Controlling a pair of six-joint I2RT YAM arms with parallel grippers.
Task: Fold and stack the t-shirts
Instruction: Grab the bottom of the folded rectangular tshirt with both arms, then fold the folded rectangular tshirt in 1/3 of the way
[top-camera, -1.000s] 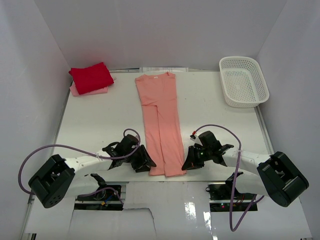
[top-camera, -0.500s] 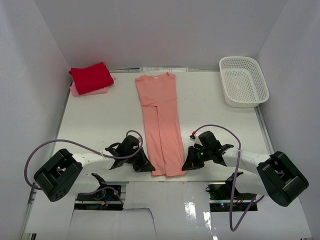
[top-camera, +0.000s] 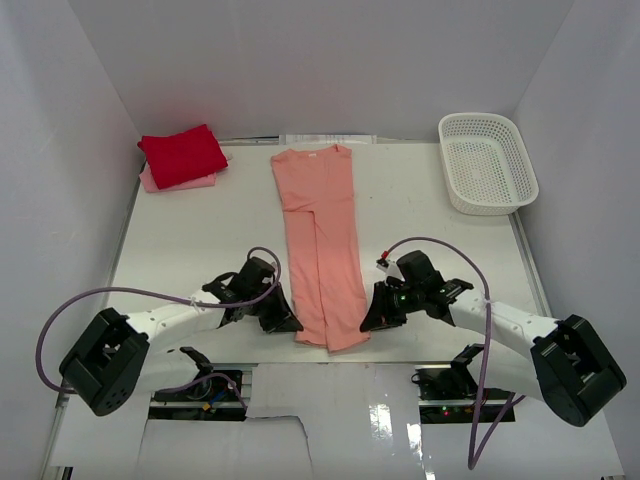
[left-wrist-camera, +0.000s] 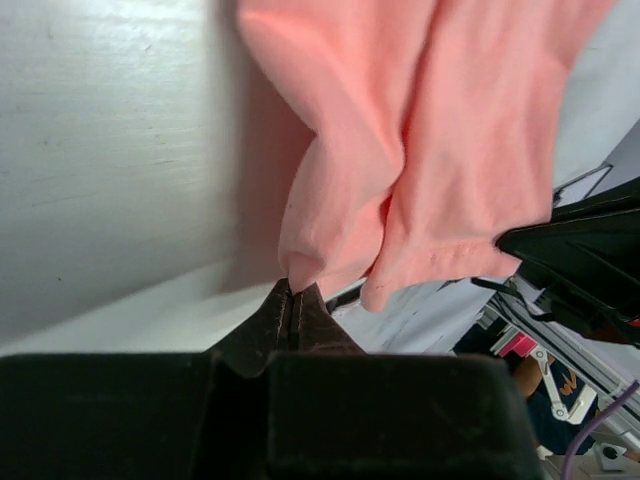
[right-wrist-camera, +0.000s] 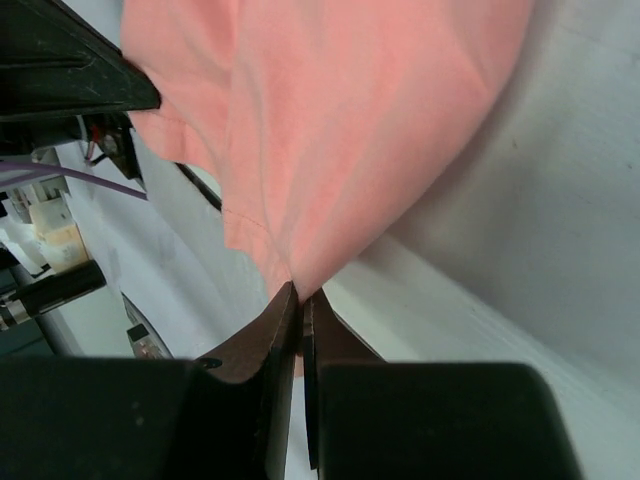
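Note:
A salmon-pink t-shirt (top-camera: 322, 240) lies folded lengthwise into a long strip down the middle of the table, collar at the far end. My left gripper (top-camera: 291, 326) is shut on its near left corner (left-wrist-camera: 300, 268), and my right gripper (top-camera: 366, 322) is shut on its near right corner (right-wrist-camera: 292, 272). Both corners are lifted a little, so the hem sags between them. At the far left a folded bright red t-shirt (top-camera: 182, 154) rests on a folded pale pink t-shirt (top-camera: 190, 183).
A white lattice basket (top-camera: 487, 163) stands at the far right corner. White walls close in the table (top-camera: 200, 240) on three sides. Its near edge runs just below both grippers, with cables and arm bases beyond.
My left gripper has closed on the shirt's near left corner. Both grippers have moved slightly away from the near edge, lifting the hem.

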